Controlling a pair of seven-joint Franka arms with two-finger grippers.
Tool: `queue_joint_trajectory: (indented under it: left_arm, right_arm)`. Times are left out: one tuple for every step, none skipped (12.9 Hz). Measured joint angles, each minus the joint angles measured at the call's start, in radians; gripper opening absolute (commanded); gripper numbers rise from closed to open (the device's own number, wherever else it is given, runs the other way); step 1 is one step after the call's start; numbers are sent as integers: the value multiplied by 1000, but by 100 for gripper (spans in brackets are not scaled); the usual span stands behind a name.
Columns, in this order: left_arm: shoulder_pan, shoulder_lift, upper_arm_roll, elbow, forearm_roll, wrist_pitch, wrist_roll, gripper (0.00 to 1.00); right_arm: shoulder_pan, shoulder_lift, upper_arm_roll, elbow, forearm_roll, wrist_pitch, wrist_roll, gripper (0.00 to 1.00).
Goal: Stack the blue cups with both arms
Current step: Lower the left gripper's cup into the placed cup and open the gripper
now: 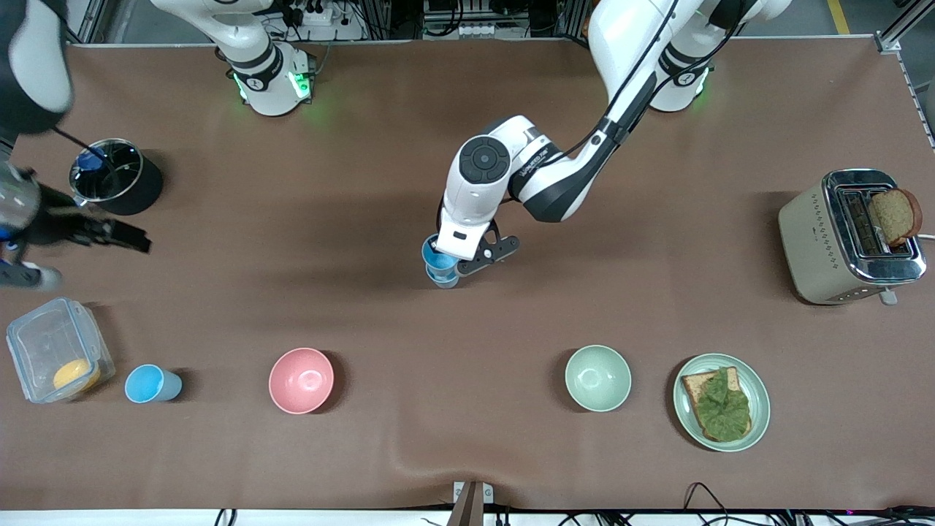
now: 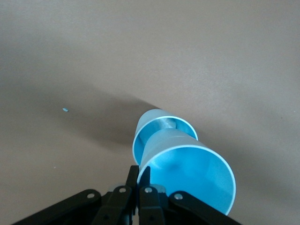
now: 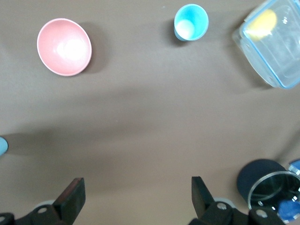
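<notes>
My left gripper (image 1: pixel 454 257) is shut on the rim of a blue cup (image 1: pixel 437 257), one finger inside and one outside. The left wrist view shows the pinch (image 2: pixel 140 176); the held cup (image 2: pixel 187 173) sits tilted, its base inside a second blue cup (image 2: pixel 161 123) that stands on the table's middle. A third blue cup (image 1: pixel 150 384) stands upright near the front edge at the right arm's end, also in the right wrist view (image 3: pixel 191 22). My right gripper (image 1: pixel 120 237) hangs open and empty (image 3: pixel 136 187) over bare table beside the black pot.
A black pot (image 1: pixel 117 177) and a clear plastic box (image 1: pixel 55 351) with something yellow lie at the right arm's end. A pink bowl (image 1: pixel 301 380), a pale green bowl (image 1: pixel 597 378) and a plate of toast (image 1: pixel 721 402) line the front. A toaster (image 1: pixel 851 237) stands at the left arm's end.
</notes>
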Motion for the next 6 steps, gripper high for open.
queue_joint_trajectory:
  left_arm:
    - [0, 5, 1, 1, 8, 5, 0, 60]
    - [1, 8, 3, 2, 17, 6, 0, 100]
    - [1, 8, 5, 4, 27, 8, 0, 100]
    - [1, 7, 6, 10, 39, 9, 0, 100]
    - [3, 5, 8, 22, 52, 11, 0, 100]
    - [11, -8, 12, 36, 69, 13, 0, 100]
  right_arm:
    - [-8, -35, -1, -18, -3, -19, -7, 100]
    - [-12, -63, -6, -29, -8, -27, -10, 100]
    - [-12, -85, -14, -32, -9, -31, -13, 100]
    - [-12, -99, -21, -33, -9, -32, -16, 100]
    - [-12, -106, -25, -34, -9, -32, -18, 100]
    - [-12, -108, -25, -35, -9, -32, -20, 100]
